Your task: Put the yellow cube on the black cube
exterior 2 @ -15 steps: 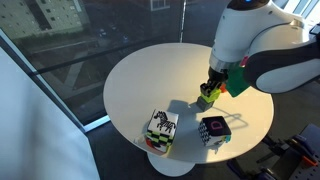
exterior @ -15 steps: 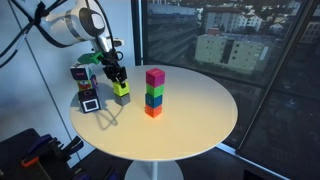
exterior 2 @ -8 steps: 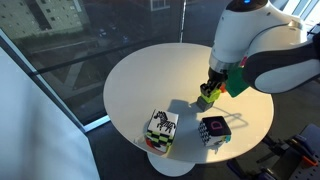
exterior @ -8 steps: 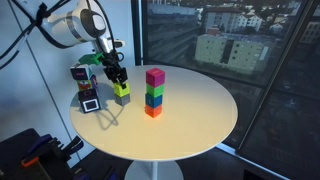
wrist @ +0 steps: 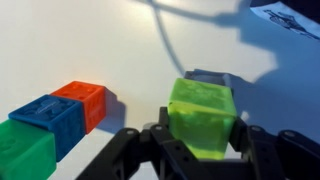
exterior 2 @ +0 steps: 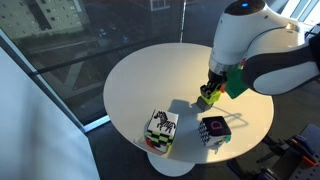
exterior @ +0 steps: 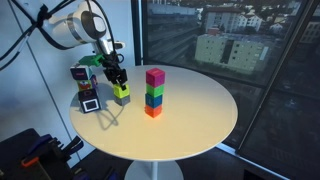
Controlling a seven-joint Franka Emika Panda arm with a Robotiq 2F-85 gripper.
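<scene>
Wrist: yellow cube (wrist: 203, 118) gripped; exterior: black cube (exterior: 122, 100) beneath.

Six small cubes are counted on one round table (exterior: 195, 115): one yellow cube (exterior: 121, 90), one black cube (exterior: 122, 100), one magenta (exterior: 155, 76), one green (exterior: 154, 88), one blue (exterior: 153, 100), one orange (exterior: 153, 111), plus three larger patterned blocks, two of them stacked.

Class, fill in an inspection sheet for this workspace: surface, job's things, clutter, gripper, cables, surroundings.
Surface: round white table, mostly bare.
Job's things: yellow cube held directly over the black cube; whether they touch cannot be told.
Clutter: stack of four coloured cubes; three patterned boxes.
Gripper: fingers closed on the yellow cube's sides.
Cables: hanging from the arm.
Surroundings: windows showing buildings outside.
</scene>
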